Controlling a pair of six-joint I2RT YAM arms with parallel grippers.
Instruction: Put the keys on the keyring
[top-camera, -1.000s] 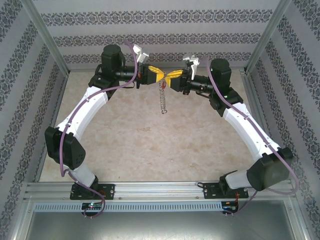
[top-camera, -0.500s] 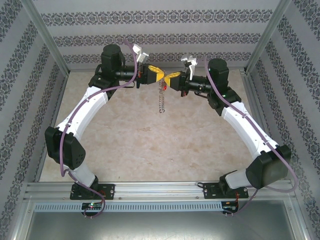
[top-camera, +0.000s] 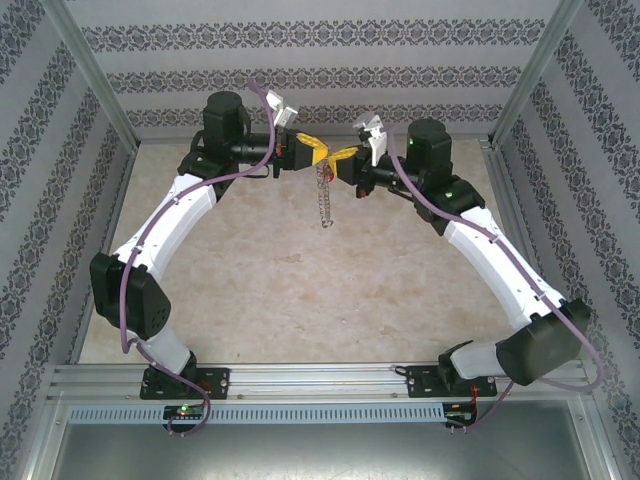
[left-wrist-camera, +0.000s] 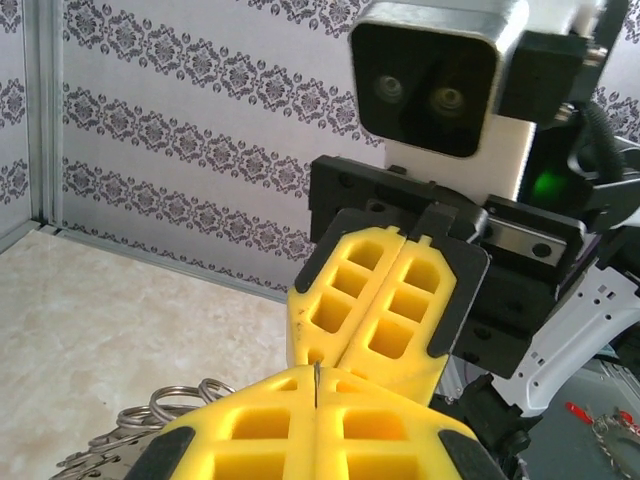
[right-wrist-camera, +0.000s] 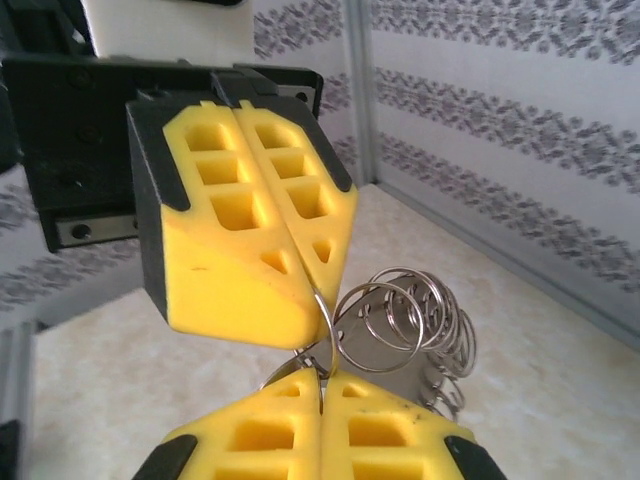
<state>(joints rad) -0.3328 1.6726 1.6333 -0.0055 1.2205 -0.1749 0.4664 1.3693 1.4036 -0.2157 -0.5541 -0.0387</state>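
- The keyring (top-camera: 322, 195) hangs as a flat metal strip with small silvery rings along its edges from the two claw tips, over the far middle of the surface (top-camera: 300, 300)
- The left claw (top-camera: 308, 150) reaches in from the left and is clenched on the keyring's thin wire
- The right claw (top-camera: 342, 156) reaches in from the right, clenched on the same wire, tip to tip with the left one
- In the right wrist view, loose rings fan out just beside the yellow fingers (right-wrist-camera: 220, 270)
- Patterned walls (top-camera: 320, 70) enclose the surface

Noted keyring (right-wrist-camera: 400, 320): glossy, smooth silvery metal wire. Left hand (right-wrist-camera: 308, 300) fingers (right-wrist-camera: 225, 270) were matt yellow plastic, faintly speckled, backed in black plastic. Desk (right-wrist-camera: 560, 400) looked smooth, pale-marbled, slight sheen.
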